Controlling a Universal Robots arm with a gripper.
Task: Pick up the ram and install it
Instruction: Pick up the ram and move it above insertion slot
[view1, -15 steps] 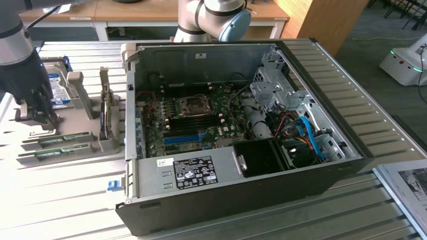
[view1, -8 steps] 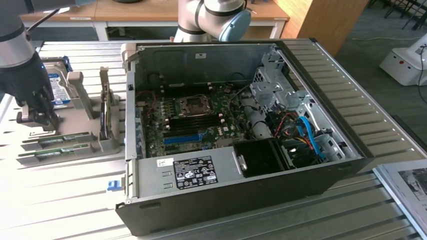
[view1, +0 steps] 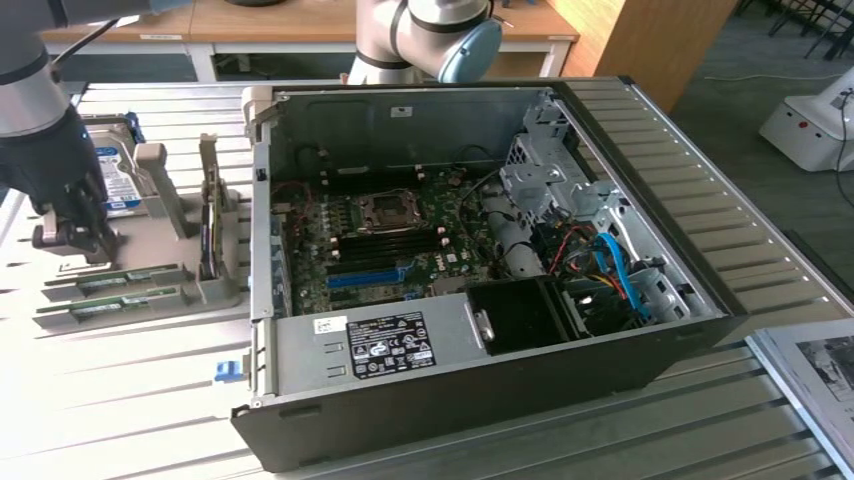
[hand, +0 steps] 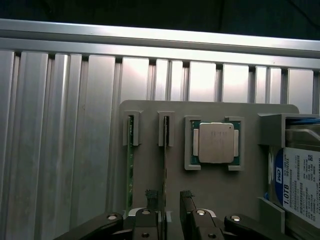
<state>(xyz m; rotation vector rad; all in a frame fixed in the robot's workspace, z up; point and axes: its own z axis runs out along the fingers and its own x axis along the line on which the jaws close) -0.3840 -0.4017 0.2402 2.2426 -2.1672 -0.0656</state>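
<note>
While edge-on, ram (hand: 164, 165) between fingers (hand: 186, 196).

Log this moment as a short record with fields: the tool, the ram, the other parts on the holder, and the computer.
tool: open, fingertips either side of the ram
ram: on edge in its slot on the grey holder
other ram stick: in the neighbouring slot, clear of the tool
processor: flat in its recess beside the ram slots
hard drive: beyond the processor
computer case: open, motherboard exposed, to the exterior view's right of the holder
</note>
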